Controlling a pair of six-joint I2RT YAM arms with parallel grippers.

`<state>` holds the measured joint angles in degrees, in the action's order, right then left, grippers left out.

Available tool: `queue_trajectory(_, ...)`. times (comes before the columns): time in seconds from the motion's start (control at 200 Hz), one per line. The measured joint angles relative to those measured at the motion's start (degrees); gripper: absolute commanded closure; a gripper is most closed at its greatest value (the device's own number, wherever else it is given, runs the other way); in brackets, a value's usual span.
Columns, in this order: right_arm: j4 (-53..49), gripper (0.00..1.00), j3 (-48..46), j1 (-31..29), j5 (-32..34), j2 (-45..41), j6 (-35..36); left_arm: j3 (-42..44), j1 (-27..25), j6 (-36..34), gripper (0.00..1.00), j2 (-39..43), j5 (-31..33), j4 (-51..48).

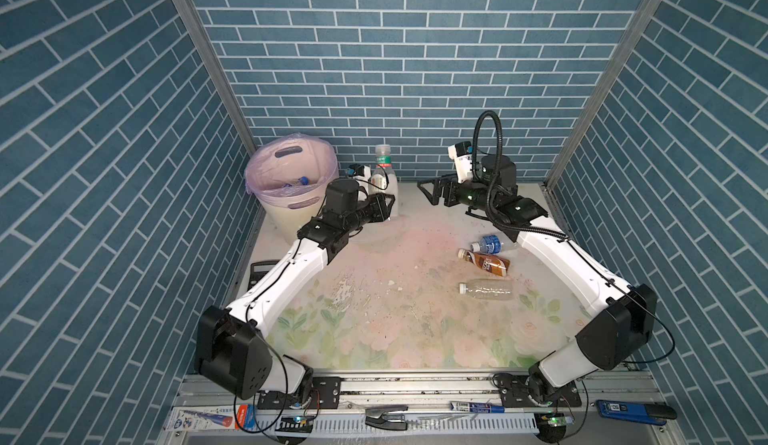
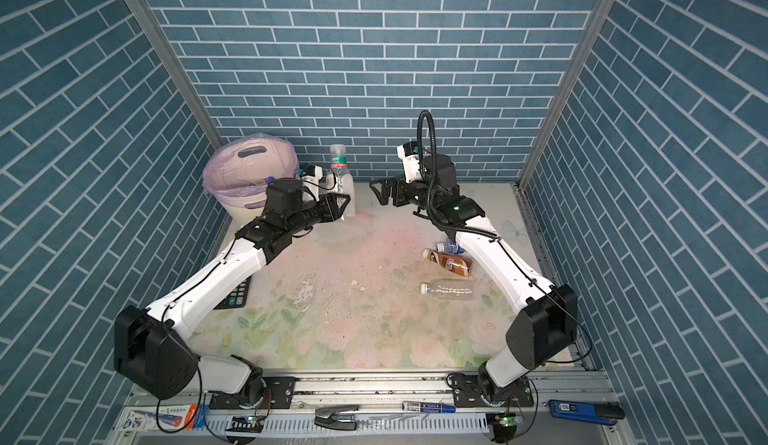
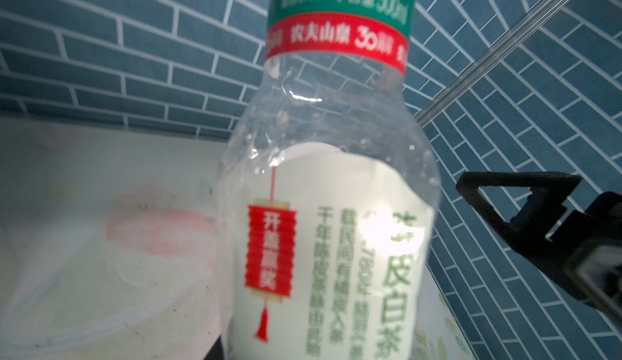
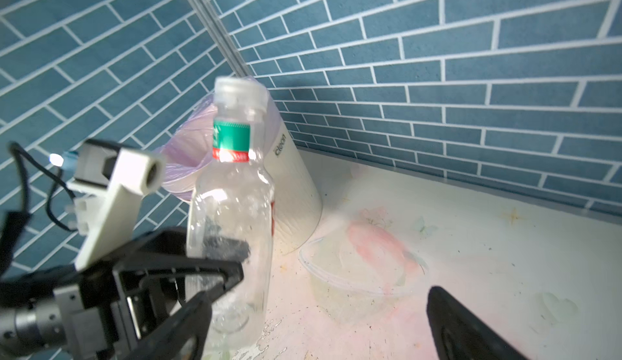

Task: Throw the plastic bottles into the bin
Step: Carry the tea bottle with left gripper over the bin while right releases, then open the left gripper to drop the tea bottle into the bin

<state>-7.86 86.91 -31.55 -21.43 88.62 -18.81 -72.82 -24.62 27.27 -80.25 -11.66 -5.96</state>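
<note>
So, near right: clear bottle [image 1: 485, 291], brown bottle [image 1: 484, 261], blue-label bottle [image 1: 489, 243], all left to do. Further back, left gripper [image 1: 387, 206] clamps an upright bottle [image 1: 382, 172], right gripper [image 1: 427, 192] gapes empty. Far left, the bin [image 1: 279, 219] holds a few.

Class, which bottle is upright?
The clear bottle with the green neck band, held up by the left gripper; the blue-labelled, brown and plain clear ones lie flat.
</note>
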Motion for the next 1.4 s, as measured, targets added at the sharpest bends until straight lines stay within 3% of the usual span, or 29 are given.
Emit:
queue_trajectory(0.395,2.0,0.01,1.2,-4.3,-7.3,-1.9,8.9,-16.1,4.6,-14.8,0.51,1.4,9.4,-3.5)
queue_trajectory(0.685,5.3,0.01,7.6,-5.0,-8.6,-0.6,9.9,-39.2,7.9,-26.8,0.51,-2.4,13.3,-6.7)
queue_trajectory(0.795,5.8,0.01,7.6,-5.0,-8.7,0.0,9.9,-44.0,9.6,-29.1,0.51,-3.0,13.8,-7.1)
queue_trajectory(0.95,5.7,0.01,7.6,-5.0,-8.6,1.9,9.8,-40.3,17.4,-26.1,0.47,-3.5,12.9,-7.5)
queue_trajectory(1.08,5.1,0.01,7.9,-5.1,-8.5,3.1,9.7,-36.5,23.7,-19.8,0.01,-8.7,11.7,-13.6)
queue_trajectory(1.215,4.6,0.01,8.5,-5.1,-8.4,3.8,9.6,-29.6,26.0,-15.2,0.01,-12.2,9.9,-19.5)
queue_trajectory(1.4,4.4,0.01,10.1,-5.1,-8.3,5.4,9.0,-23.0,25.2,-13.0,0.01,-5.6,7.2,-19.5)
